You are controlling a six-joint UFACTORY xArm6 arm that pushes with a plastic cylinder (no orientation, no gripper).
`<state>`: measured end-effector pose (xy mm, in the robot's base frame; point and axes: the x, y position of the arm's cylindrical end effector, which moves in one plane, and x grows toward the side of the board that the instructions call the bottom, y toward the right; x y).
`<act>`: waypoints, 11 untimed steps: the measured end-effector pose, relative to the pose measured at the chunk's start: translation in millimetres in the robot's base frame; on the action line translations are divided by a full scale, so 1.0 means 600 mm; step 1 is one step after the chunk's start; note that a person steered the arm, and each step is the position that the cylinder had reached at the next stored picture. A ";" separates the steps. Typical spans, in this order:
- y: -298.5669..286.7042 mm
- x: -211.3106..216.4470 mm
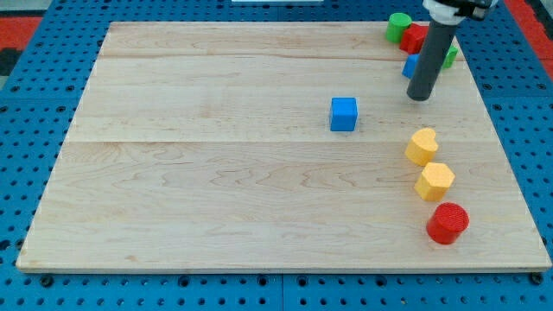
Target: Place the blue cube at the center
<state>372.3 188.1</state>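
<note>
The blue cube (343,114) sits on the wooden board (216,173), a little right of the board's middle. My tip (419,98) is at the end of the dark rod, to the right of the blue cube and slightly higher in the view, a clear gap away and not touching it.
At the view's top right, behind the rod, are a green cylinder (398,26), a red block (415,39), a second blue block (411,66) and a green block (450,56). Lower right hold a yellow heart (422,146), a yellow hexagon (435,181) and a red cylinder (448,223).
</note>
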 end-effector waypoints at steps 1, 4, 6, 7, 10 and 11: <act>-0.111 0.004; -0.161 0.017; -0.264 0.098; -0.220 0.148; -0.312 0.070; -0.277 0.048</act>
